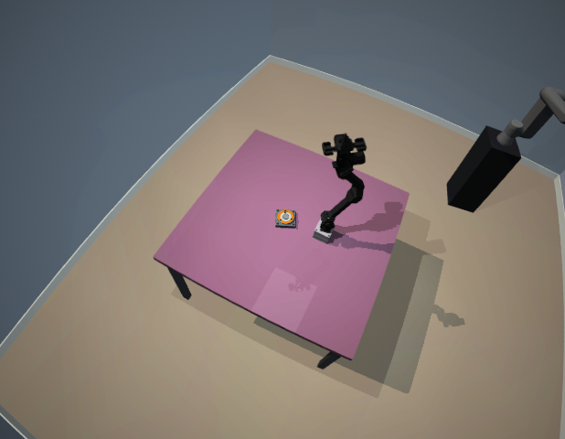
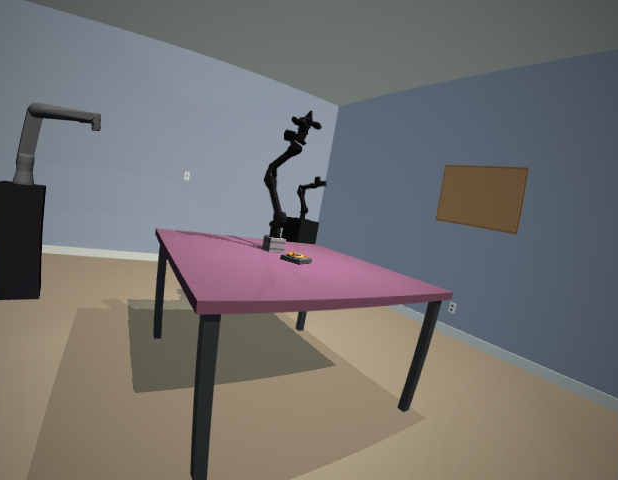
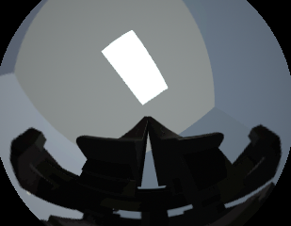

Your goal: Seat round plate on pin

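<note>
My hand (image 2: 307, 117) closed on nothing, raised high, pointing at ceiling. Plate (image 1: 285, 217) sits on base (image 1: 278, 223) mid-desk (image 1: 226, 227), just left of arm's mount, far below hand. I judge a long drop down needed first.

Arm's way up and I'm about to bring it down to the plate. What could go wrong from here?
1. The gripper is shut on nothing and points at the ceiling; the wrist view shows no table, so you would likely start down blind.
2. The plate is small in the top and exterior views; the orange tab and pin are too small to place.
3. The arm's base stands close beside the fixture, so the reach may be cramped.
</note>
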`<state>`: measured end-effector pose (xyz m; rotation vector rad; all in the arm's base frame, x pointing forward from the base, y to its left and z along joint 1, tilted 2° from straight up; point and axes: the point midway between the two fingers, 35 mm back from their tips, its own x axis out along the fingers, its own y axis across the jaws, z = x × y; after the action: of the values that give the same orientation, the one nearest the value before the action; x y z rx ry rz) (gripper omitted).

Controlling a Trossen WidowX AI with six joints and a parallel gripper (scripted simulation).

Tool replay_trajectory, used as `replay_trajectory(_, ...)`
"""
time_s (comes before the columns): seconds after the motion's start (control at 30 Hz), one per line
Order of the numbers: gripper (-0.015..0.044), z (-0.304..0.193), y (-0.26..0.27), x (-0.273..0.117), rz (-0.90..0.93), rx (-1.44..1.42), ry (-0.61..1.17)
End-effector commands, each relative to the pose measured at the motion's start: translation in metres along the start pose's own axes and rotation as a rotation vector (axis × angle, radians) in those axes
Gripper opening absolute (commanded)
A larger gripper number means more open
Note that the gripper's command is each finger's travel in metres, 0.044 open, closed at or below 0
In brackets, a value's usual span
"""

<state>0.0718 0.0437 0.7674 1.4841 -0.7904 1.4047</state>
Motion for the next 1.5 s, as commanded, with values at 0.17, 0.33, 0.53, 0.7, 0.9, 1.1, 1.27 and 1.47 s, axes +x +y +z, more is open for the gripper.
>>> replay_trajectory(0.17, 0.0000, 0.023, -0.149, -0.028, -0.403, -0.301, -0.007)
replay_trajectory(0.33, 0.0000, 0.044, -0.215, -0.059, -0.601, -0.468, 0.033)
replay_trajectory(0.53, 0.0000, 0.070, -0.290, -0.112, -0.868, -0.608, 0.093)
replay_trajectory(0.7, 0.0000, 0.093, -0.341, -0.167, -1.092, -0.700, 0.158)
replay_trajectory(0.9, 0.0000, 0.121, -0.388, -0.244, -1.366, -0.800, 0.267)
replay_trajectory(1.1, 0.0000, 0.144, -0.415, -0.325, -1.626, -0.864, 0.408)
replay_trajectory(1.27, 0.0000, 0.162, -0.425, -0.409, -1.878, -0.843, 0.565)
replay_trajectory(1.47, 0.0000, 0.173, -0.415, -0.504, -2.147, -0.748, 0.774)
